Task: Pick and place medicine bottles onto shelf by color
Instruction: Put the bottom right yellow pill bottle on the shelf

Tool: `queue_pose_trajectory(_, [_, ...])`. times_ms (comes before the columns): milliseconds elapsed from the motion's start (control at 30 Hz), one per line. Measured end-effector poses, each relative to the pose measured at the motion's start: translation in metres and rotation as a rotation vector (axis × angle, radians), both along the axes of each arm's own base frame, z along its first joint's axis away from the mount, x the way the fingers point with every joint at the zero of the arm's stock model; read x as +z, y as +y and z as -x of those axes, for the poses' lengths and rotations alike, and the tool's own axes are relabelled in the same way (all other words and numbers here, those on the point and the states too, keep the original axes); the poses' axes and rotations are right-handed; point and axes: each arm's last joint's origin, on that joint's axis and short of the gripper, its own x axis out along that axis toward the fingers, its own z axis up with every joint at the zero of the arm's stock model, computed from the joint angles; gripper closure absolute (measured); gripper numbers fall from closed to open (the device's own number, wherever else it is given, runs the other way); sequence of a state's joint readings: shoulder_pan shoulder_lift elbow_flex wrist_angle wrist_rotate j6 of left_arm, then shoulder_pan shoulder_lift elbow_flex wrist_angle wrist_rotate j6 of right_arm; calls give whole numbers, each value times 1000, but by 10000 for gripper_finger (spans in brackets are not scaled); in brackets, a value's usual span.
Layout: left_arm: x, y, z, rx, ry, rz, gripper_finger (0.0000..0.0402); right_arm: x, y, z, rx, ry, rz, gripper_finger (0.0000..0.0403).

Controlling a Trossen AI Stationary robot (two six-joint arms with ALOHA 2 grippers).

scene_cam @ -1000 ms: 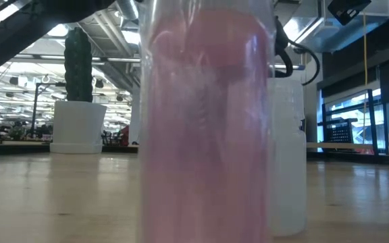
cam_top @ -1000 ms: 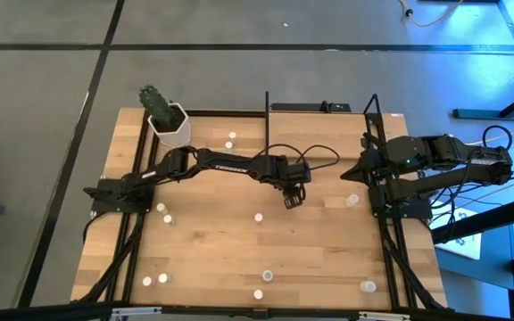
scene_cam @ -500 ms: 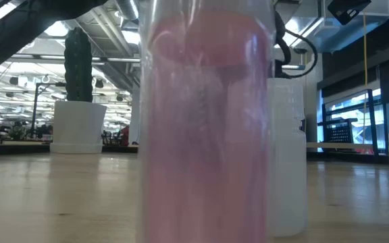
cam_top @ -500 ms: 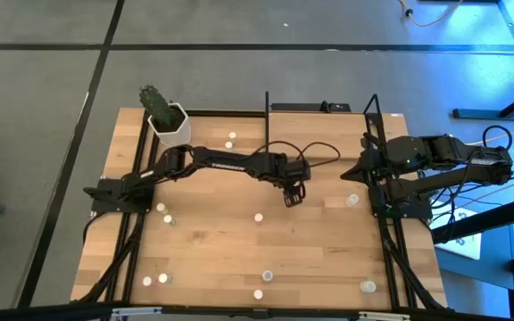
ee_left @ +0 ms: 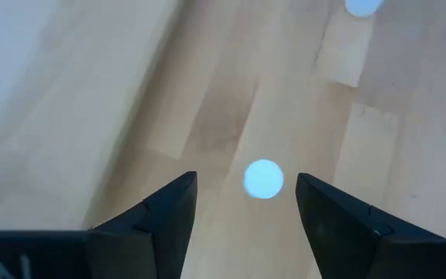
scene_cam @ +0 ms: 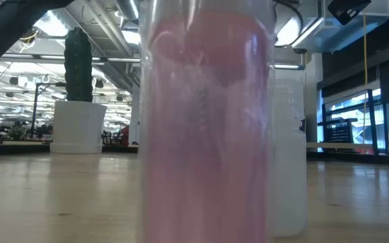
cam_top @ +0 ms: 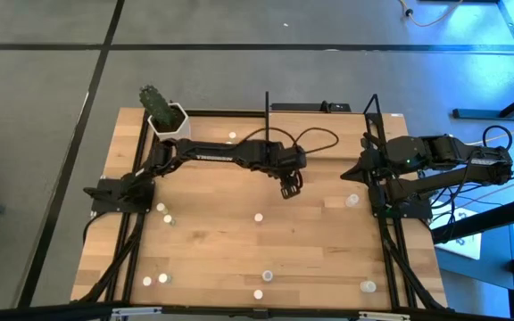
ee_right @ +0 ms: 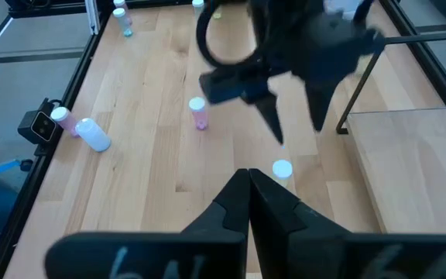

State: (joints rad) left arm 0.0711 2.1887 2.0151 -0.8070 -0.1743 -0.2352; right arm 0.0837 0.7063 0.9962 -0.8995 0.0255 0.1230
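- Two dark arms work over the wooden table (cam_top: 239,241); the left gripper (cam_top: 290,187) hangs over the table's middle with its jaws about half open and nothing between them.
- Seen from the left wrist, its two dark fingers (ee_left: 169,209) stand apart on either side of a white-capped bottle (ee_left: 263,178) that stands upright on the wood below, untouched.
- The right gripper (ee_right: 248,180) stays near the table's right edge, fingers pressed together and holding nothing.
- From the right wrist, that same bottle (ee_right: 282,169) stands just beside the corner of the shelf (ee_right: 409,155), a light-wood board framed by thin black uprights.
- Medicine bottles (cam_top: 258,217) are scattered over the table: one near the middle, two by the left edge, several along the front edge, one close to the back edge.
- A pink-capped bottle (ee_right: 198,114) stands upright farther along, and another lies on its side near the table's front edge (ee_right: 93,134).
- In the low view, a pink bottle (scene_cam: 204,121) fills the frame, right against the camera.
- A white hexagonal pot (cam_top: 169,122) with a cactus sits at the back left corner.
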Motion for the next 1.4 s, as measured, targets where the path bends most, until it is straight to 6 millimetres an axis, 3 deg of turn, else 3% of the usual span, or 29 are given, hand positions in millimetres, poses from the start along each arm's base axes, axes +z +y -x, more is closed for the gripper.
queue_pose_trajectory(267, [27,0,19,18,20,-20,188,0,0,0,0,0,0,391])
queue_pose_trajectory(533, [54,-12,40,45,33,-60,188,2,0,-1,0,-21,-1,391])
queue_pose_trajectory(967, [61,-50,68,193,164,-142,189,8,1,-6,13,-99,13,391])
queue_pose_trajectory(1167, [62,-66,80,249,204,-153,189,11,1,-11,71,-146,121,391])
queue_pose_trajectory(1400, [91,-79,107,314,153,-136,189,10,1,-20,70,-140,128,391])
